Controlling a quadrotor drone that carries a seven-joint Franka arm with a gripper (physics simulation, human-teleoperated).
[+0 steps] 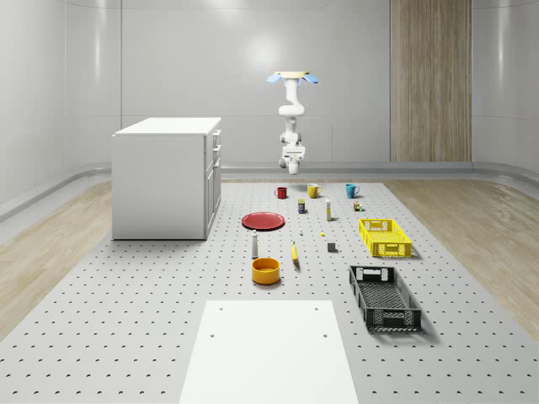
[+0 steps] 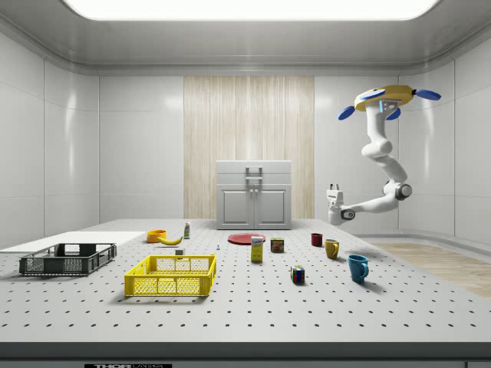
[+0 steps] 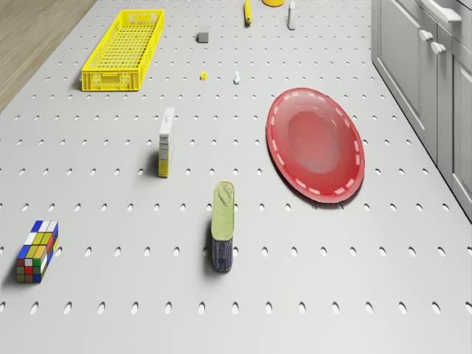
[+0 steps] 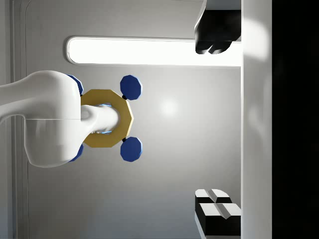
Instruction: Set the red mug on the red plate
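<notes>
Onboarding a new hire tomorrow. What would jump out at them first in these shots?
The drone hovering high at the far end of the pegboard table, its white arm bent so the hand points upward, well above the mugs. Below it the red mug stands apart from the red plate, which lies near the white cabinet. The yellow crate and black crate line the whole-scene view's right.
</notes>
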